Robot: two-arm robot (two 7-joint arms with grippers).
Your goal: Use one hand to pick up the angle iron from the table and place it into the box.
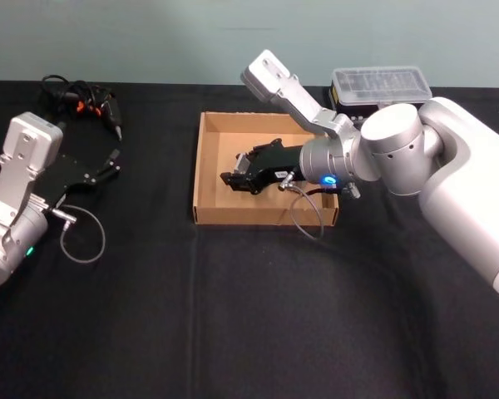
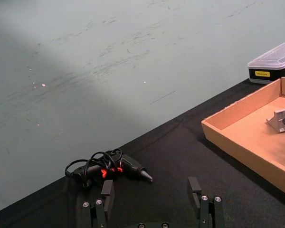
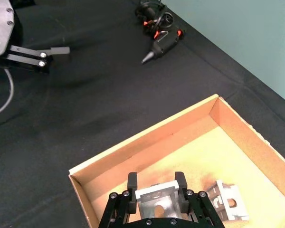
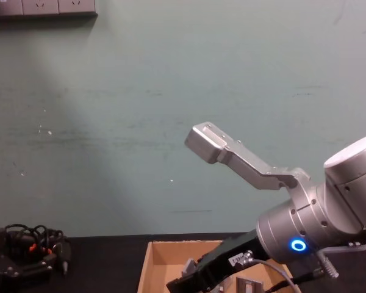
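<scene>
Reaching in over the box, the right gripper clamps an angle iron between its two black fingers, holding it inside the box walls above the cardboard floor. The piece is a pale silver-grey bracket with a round hole in its face. A second bracket of the same look lies on the box floor just beside the gripper, also seen from the left wrist.

The box is a shallow tan cardboard tray with low walls, open at the top, and the rounded silver-grey right arm crosses above its right wall. It rests on the table, a wide matte black surface. Its near half lies bare in front of the box, and a wide strip of black separates the box from the left arm.

The left gripper hovers low over the table's left side, well apart from the box, its fingers spread wide with nothing between them. Beyond it, near the table's far left edge, lies a black hot-glue gun with a tangled cord and orange-red details. A clear-lidded plastic case sits at the far edge behind the box's right corner. A pale green wall closes the room behind the table, with sockets at its upper left.
</scene>
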